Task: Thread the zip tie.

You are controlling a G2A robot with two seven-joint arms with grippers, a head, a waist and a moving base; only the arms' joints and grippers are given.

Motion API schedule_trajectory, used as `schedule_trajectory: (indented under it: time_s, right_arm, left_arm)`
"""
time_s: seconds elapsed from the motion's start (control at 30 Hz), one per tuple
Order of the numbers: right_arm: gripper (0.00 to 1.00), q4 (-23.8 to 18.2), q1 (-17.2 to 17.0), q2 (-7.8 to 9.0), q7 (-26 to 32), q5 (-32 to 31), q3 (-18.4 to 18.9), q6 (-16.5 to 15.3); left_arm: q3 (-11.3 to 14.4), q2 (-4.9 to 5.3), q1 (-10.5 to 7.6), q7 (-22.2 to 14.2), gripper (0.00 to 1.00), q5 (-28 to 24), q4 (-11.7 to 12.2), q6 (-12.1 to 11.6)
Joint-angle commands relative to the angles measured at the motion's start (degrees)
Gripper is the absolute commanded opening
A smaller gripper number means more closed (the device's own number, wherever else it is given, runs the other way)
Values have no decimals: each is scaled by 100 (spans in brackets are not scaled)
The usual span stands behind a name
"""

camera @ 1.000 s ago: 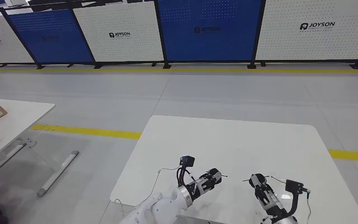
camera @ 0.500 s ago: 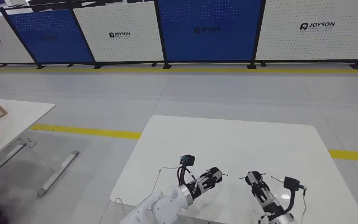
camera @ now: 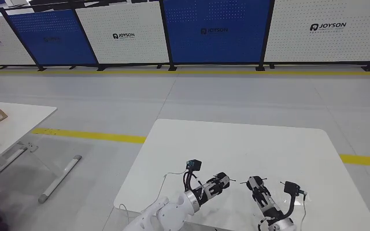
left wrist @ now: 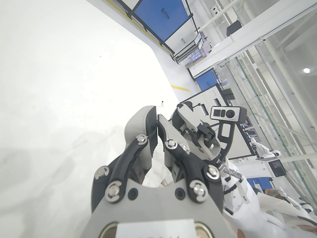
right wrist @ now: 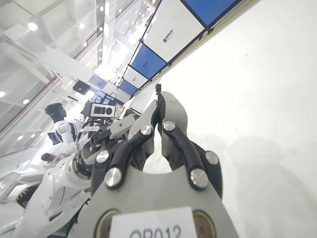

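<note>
Both grippers hover low over the front of the white table [camera: 231,144], tips facing each other a short gap apart. My right gripper [camera: 248,181] is shut on a thin black zip tie. The tie's small head [right wrist: 158,89] pokes out past the right gripper [right wrist: 158,97] and its closed fingertips. My left gripper [camera: 225,178] is also shut, and a thin black end [left wrist: 162,103] shows just beyond the left gripper [left wrist: 157,116]. The rest of the tie is too thin to follow. The right gripper [left wrist: 184,111] sits close behind in the left wrist view.
The table's front edge runs just under both arms, and its left edge lies near the left arm. Bare tabletop stretches behind the grippers. Another white table [camera: 17,121] stands off to the left. Blue and white panels [camera: 214,32] line the back.
The right arm has shifted left, bringing its gripper closer to the left gripper. The left arm has hardly moved.
</note>
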Motion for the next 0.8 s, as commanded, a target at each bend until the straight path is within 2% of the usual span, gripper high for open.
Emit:
schedule_trajectory:
  time_s: [0.0,0.53,0.77]
  right_arm:
    - [0,0,0,0,0,0,0,0]
    - [0,192,48,-59,23,340,23,-289]
    - [0,333,196,-106,26,336,-55,-110]
  left_arm:
    - [0,0,0,0,0,0,0,0]
    - [0,0,0,0,0,0,0,0]
    - [0,0,0,0,0,0,0,0]
